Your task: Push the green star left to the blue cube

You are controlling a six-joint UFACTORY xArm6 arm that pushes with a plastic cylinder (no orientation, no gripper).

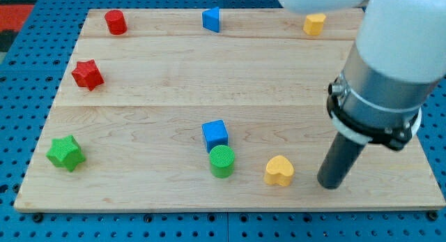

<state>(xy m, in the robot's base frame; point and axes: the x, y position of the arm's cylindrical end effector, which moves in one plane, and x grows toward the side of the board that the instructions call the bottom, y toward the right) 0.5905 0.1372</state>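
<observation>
Camera view: my tip (pixel 332 184) right of yellow heart (pixel 279 171), no writing.

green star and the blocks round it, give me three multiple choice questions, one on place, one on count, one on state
1. Where is the green star?
A. the view's bottom left
B. the view's top right
C. centre

2. How many yellow blocks are on the board?
A. one
B. two
C. four

3. Is my tip touching the green star?
A. yes
B. no, it is far to the view's right

Answers: 1 A, it sits near the bottom-left corner. 2 B, one yellow heart low, one at top. 3 B, the blue cube and green cylinder lie between them.
</observation>
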